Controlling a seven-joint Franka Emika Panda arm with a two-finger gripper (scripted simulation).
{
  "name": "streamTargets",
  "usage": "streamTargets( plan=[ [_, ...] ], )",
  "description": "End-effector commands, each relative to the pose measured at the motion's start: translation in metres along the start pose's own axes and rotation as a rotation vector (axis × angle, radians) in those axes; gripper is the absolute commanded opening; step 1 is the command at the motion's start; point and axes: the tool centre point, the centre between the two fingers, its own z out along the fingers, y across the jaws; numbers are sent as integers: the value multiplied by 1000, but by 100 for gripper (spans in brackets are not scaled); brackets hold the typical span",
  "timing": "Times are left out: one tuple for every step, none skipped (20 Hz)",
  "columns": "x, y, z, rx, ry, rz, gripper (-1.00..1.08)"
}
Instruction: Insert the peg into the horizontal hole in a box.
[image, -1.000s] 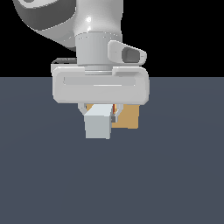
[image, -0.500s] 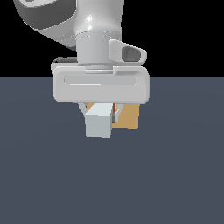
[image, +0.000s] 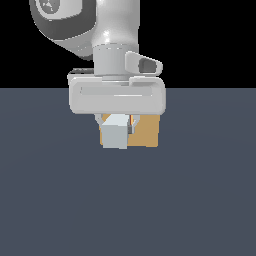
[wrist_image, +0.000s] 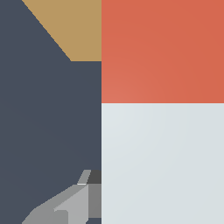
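My gripper is shut on the peg, which it holds level. The peg's light grey-white end faces the exterior camera and hides most of its length. A sliver of its orange-red part shows behind. The tan box stands just behind the peg on the floor. The hole is hidden behind the peg and the hand. In the wrist view the peg fills one side, white half near and orange-red half beyond. A corner of the box lies past it. One grey finger presses the peg's side.
A flat dark blue-grey floor spreads all around the box. The white hand and arm hang directly over the peg and hide the top of the box.
The hand and peg look smaller and slightly higher than before, having moved away from the exterior camera toward the box. More of the box's face shows beside the peg.
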Motion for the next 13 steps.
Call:
streamTargets(
  plan=[
    [21,1,-3,-6,1,-2,-100],
    [30,1,-3,-6,1,-2,-100],
    [38,1,-3,-7,1,-2,-100],
    [45,1,-3,-7,1,-2,-100],
    [51,1,-3,-7,1,-2,-100],
    [57,1,-3,-7,1,-2,-100],
    [62,2,-4,-8,1,-2,-100],
    [66,2,-4,-8,1,-2,-100],
    [69,2,-4,-8,1,-2,-100],
    [72,2,-4,-8,1,-2,-100],
    [73,3,-4,-8,1,-2,-100],
    [74,3,-4,-8,1,-2,-100],
    [75,3,-4,-8,1,-2,-100]
  ],
)
